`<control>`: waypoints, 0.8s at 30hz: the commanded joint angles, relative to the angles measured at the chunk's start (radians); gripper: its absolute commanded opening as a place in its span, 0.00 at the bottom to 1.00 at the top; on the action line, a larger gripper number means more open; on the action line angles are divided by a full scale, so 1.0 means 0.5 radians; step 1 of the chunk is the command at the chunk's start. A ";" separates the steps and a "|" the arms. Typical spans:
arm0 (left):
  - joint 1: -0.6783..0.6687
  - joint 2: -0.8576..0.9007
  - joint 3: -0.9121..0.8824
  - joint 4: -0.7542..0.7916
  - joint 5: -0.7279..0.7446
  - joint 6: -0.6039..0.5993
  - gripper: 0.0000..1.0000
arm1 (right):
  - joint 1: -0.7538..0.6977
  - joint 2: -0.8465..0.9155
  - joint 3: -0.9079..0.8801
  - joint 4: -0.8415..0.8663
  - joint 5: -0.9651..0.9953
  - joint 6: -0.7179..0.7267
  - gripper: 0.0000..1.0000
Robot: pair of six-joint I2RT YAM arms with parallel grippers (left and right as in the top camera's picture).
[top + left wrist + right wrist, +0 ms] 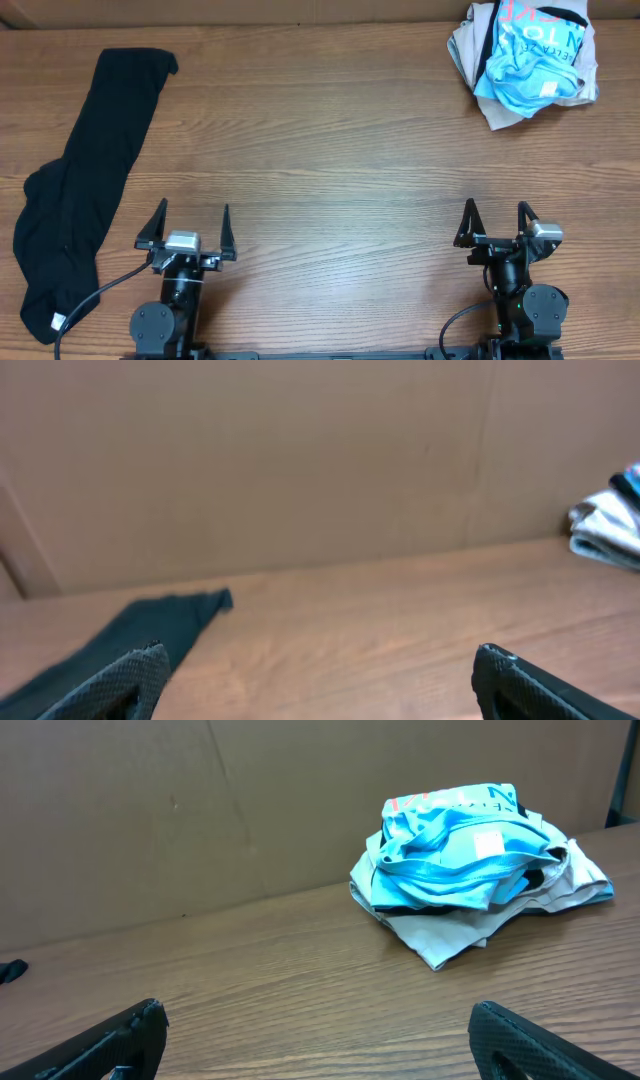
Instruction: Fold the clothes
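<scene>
Light-blue cotton up at one o'clock on the wood-grain table point(330, 150): that's the light-blue T-shirt point(528, 62), bunched in a heap hard against the far edge, with white and pink-red lettering on its upper face. A crumpled beige garment point(468, 48) lies under it and pokes out on both sides. From the right wrist view, a sliver of black garment point(534, 880) peeks out between the blue and the beige. All three are touching, one pile.

Swing across to nine o'clock. The long black garment point(85, 170) lies flat on the wood, well apart from the pile. It slants from about eleven o'clock down to eight, narrow at the far end and wider and rumpled at the near end. There's a small white tag point(57, 321) by its bottom edge.

Now the arms. The left gripper point(194, 206) sits at seven o'clock, fingers spread wide and holding nothing, near the long black garment but not touching it. A dark cable point(100, 288) runs from its base toward the cloth's near end. The right gripper point(494, 204) is at five o'clock, jaws parted just as wide, and empty. The heap is at its twelve o'clock, well off. A brown cardboard wall point(300, 460) stands behind the far edge.
</scene>
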 commanded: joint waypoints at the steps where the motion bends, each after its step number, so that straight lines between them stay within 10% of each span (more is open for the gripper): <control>1: 0.015 -0.032 -0.018 -0.110 -0.125 0.041 1.00 | 0.011 -0.024 -0.021 0.013 0.012 0.008 1.00; 24: 0.014 -0.029 -0.017 -0.322 -0.132 0.039 1.00 | 0.011 -0.024 -0.021 0.013 0.012 0.008 1.00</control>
